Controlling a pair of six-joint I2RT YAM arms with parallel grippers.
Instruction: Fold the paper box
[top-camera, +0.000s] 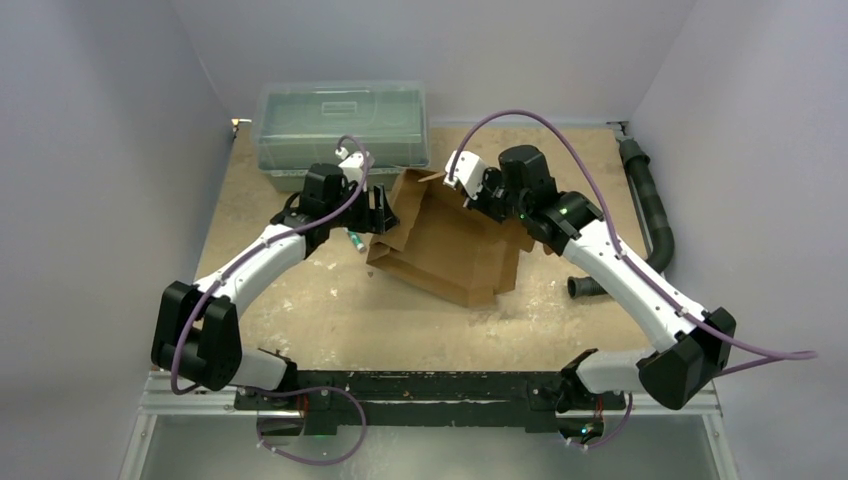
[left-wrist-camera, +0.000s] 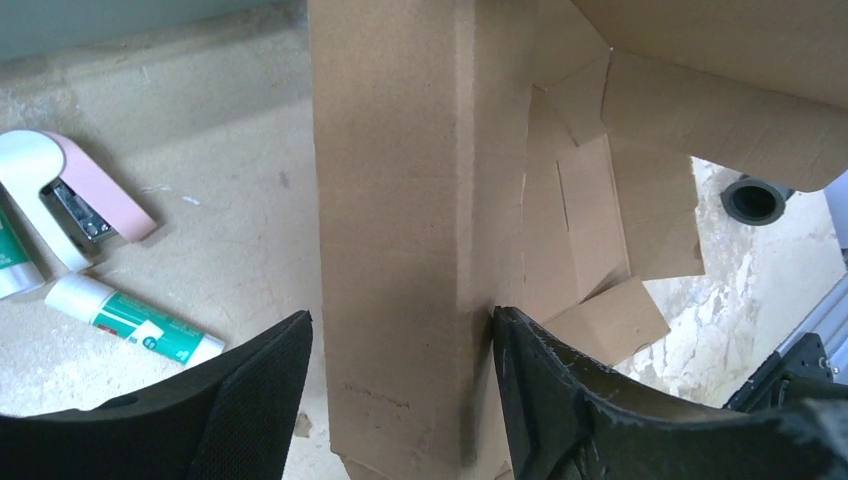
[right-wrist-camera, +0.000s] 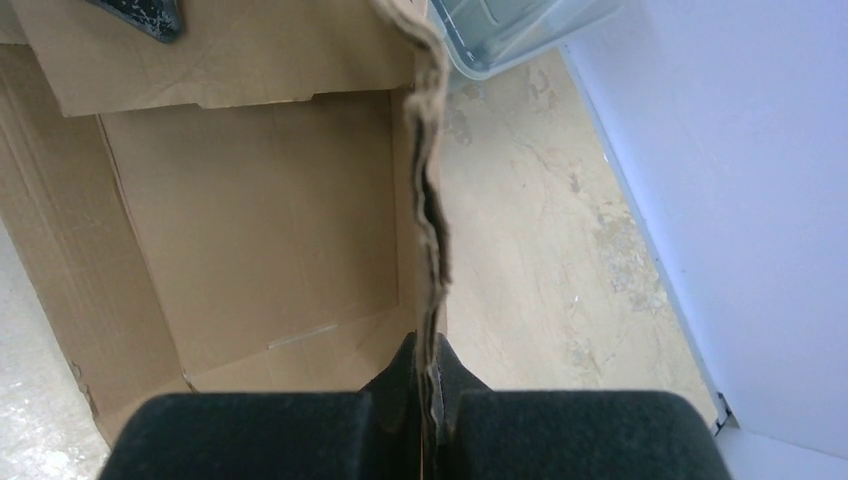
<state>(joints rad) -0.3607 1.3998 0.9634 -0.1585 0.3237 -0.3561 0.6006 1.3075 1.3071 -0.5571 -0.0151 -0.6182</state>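
paper box (top-camera: 450, 245): brown cardboard, part-folded, lying mid-table (top-camera: 330, 310), just in front of the clear lidded bin (top-camera: 340, 125), some flaps raised. left gripper (left-wrist-camera: 400, 330): fingers wide, astride an upright flap on the box's left side; cannot tell whether they press it. right gripper (right-wrist-camera: 425, 352): fingers pinched tight on the thin edge of a raised wall. glue stick (left-wrist-camera: 135, 320) and pink-and-white stapler (left-wrist-camera: 65, 205): on the table, left of the box.
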